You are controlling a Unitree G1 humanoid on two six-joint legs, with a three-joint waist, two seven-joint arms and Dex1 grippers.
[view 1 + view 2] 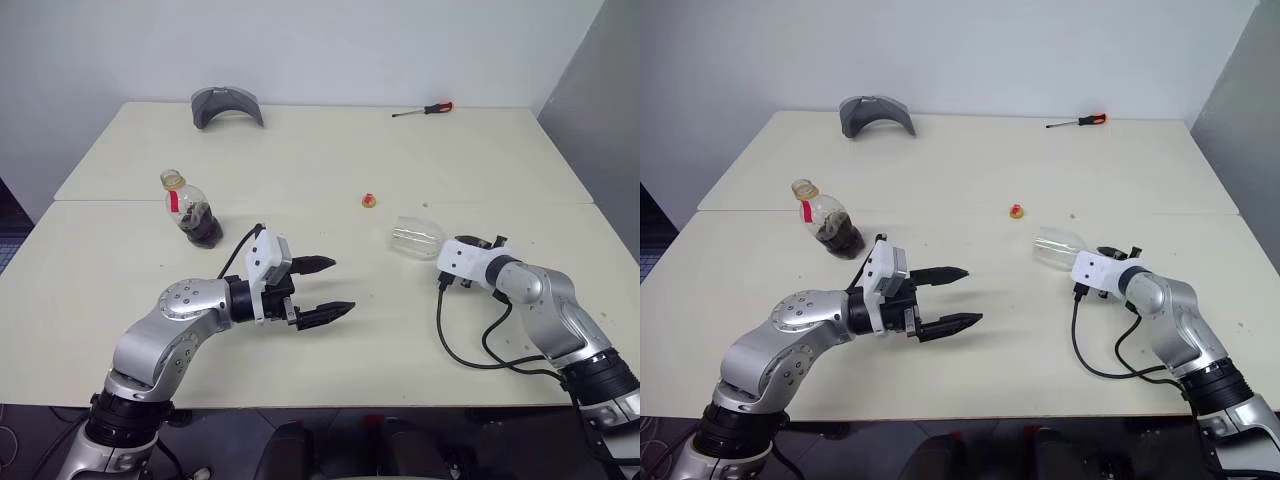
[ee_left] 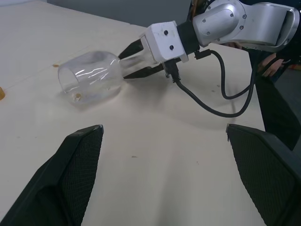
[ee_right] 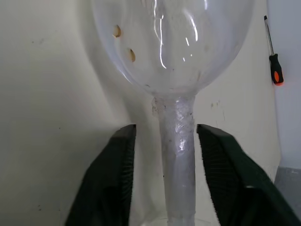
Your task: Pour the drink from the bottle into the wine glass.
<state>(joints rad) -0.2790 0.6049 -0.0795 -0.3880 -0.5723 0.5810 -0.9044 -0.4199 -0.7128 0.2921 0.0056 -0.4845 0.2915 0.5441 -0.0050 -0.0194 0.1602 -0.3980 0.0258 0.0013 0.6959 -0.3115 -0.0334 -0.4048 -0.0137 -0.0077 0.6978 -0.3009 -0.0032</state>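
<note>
I see the wine glass (image 1: 418,238) lying on its side on the cream table (image 1: 330,160), its rounded bowl pointing away from my right gripper (image 2: 141,60) and its stem running back between the two black fingers (image 3: 109,179). From the right wrist camera the stem sits in the middle of the gap, with a sliver of table showing on either side of it, so I cannot tell whether the pads are actually pressing it; the fingers look drawn in close around it rather than clamped. My left gripper (image 1: 325,290) hovers above the table nearer to me, fingers spread wide and holding nothing, pointing across toward the glass and well apart from it. The bottle (image 1: 190,210) stands upright on the left side of the table, uncapped, with the dark drink (image 1: 203,228) filling its lower body; it sits beyond my left arm. A small yellow-red cap (image 1: 370,201) lies on the table just beyond the glass. A grey curved object (image 1: 227,105) and a red-handled screwdriver (image 1: 424,109) rest at the far edge.
</note>
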